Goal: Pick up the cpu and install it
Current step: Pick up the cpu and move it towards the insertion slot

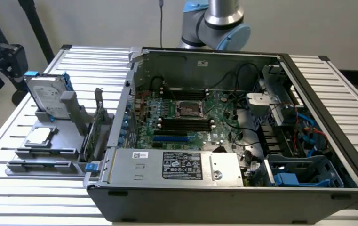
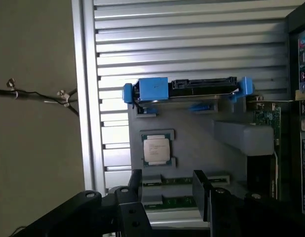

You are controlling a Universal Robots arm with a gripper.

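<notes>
Claw wide open, empty, near cpu

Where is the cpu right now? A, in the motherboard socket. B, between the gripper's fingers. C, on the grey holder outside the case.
C: the cpu lies flat on the grey holder outside the case, and the open gripper holds nothing.

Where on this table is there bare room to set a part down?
Bare slats lie on the table at the exterior view's right of the computer case, and along the near edge in front of the grey fixture. Crowded: the fixture, carrying the hard drive and cpu.
</notes>
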